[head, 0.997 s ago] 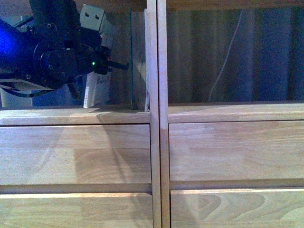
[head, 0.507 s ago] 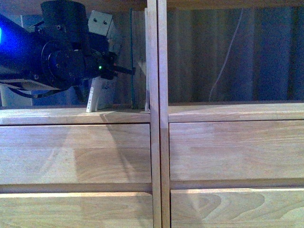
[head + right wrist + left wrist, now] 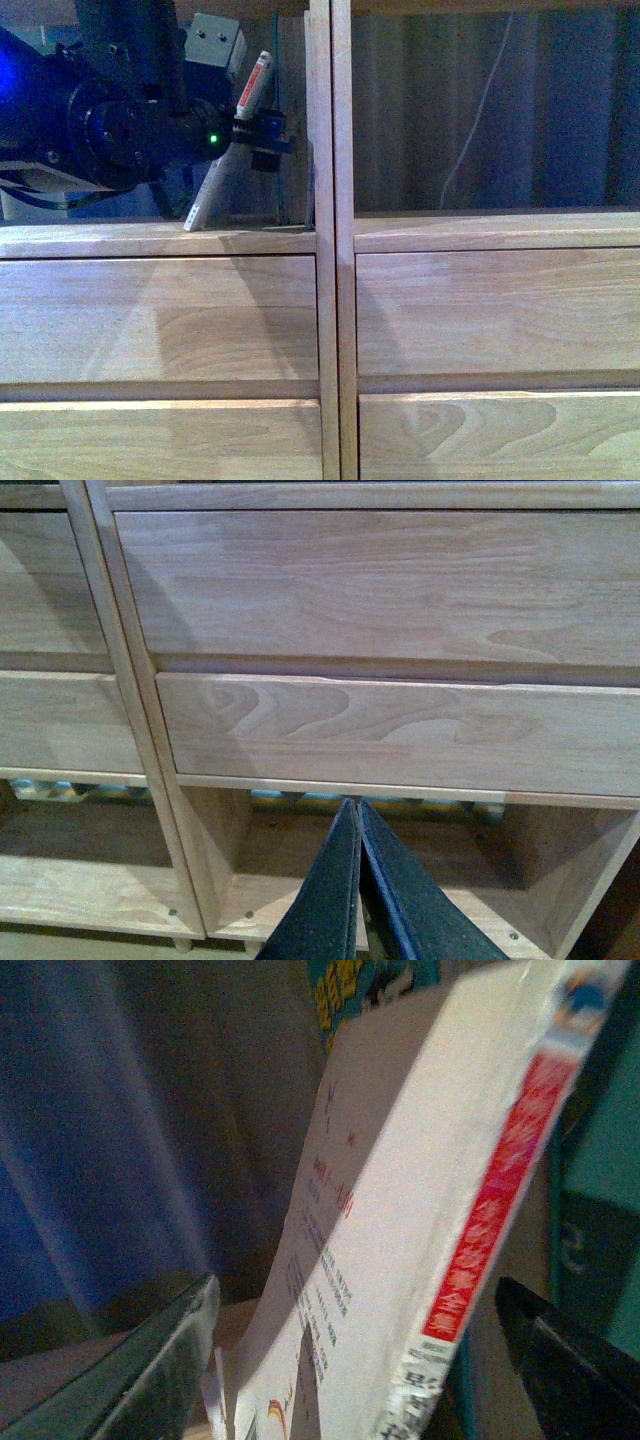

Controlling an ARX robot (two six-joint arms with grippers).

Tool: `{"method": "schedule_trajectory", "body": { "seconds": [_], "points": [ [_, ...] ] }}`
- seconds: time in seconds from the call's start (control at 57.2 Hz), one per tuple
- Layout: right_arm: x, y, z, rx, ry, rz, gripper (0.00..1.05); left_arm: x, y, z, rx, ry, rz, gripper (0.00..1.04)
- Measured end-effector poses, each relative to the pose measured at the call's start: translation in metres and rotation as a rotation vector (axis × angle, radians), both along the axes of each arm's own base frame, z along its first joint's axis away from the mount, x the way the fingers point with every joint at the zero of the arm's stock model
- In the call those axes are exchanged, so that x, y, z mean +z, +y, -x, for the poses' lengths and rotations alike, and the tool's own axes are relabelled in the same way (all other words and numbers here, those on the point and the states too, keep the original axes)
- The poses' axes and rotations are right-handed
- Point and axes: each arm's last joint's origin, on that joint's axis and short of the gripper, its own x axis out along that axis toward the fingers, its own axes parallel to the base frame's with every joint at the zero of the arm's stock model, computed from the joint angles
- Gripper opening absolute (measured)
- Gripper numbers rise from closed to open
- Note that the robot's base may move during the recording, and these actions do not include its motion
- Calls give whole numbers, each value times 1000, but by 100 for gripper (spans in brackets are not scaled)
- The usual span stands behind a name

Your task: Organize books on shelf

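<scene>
Closest to you, the right gripper (image 3: 357, 880) has its two dark fingers pressed together, with nothing between them. It points at the lower part of the shelf (image 3: 400, 730); two drawer fronts are above its tip and an open bottom cubby is just past it.

Your left gripper (image 3: 250, 135) is inside the upper left cubby. Its fingers (image 3: 160, 1360) are spread wide, one on each side of the paperback (image 3: 400, 1240), and you can see a gap on both sides in the left wrist view, so it does not pinch the book. The paperback leans: its foot stands on the cubby floor and its red-and-white spine top tilts toward the central divider (image 3: 330, 150).

Beyond the paperback, on the divider side of the gripper, the dark-teal book (image 3: 600, 1220) stands upright near the divider. Whether the two books touch, I cannot tell.
</scene>
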Motion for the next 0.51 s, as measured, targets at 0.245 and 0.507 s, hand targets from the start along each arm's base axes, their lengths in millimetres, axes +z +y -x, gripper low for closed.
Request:
{"method": "schedule_trajectory", "body": {
  "seconds": [0.245, 0.507],
  "points": [
    [0, 0, 0, 0, -1, 0, 3, 14, 22, 58, -41, 22, 81, 97],
    [0, 0, 0, 0, -1, 0, 3, -2, 61, 133, -32, -12, 40, 97]
  ]
}}
